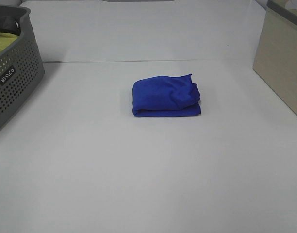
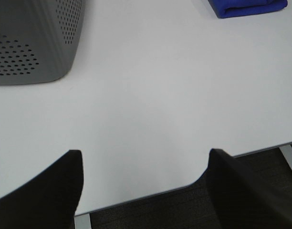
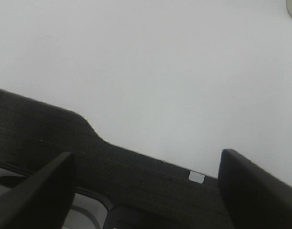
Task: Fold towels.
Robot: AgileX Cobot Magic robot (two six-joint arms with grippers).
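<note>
The royal-blue towel (image 1: 166, 96) lies folded into a small thick bundle near the middle of the white table (image 1: 139, 170). Its folded edge also shows in the left wrist view (image 2: 246, 7). No white tag shows. Neither arm appears in the high view. My left gripper (image 2: 146, 191) is open and empty over the table's front edge, well away from the towel. My right gripper (image 3: 146, 191) is open and empty over the table's front edge, with no towel in its view.
A grey perforated basket (image 1: 15, 73) holding a yellow-green cloth (image 1: 4, 41) stands at the far left; it also shows in the left wrist view (image 2: 36, 38). A beige box (image 1: 282, 63) stands at the far right.
</note>
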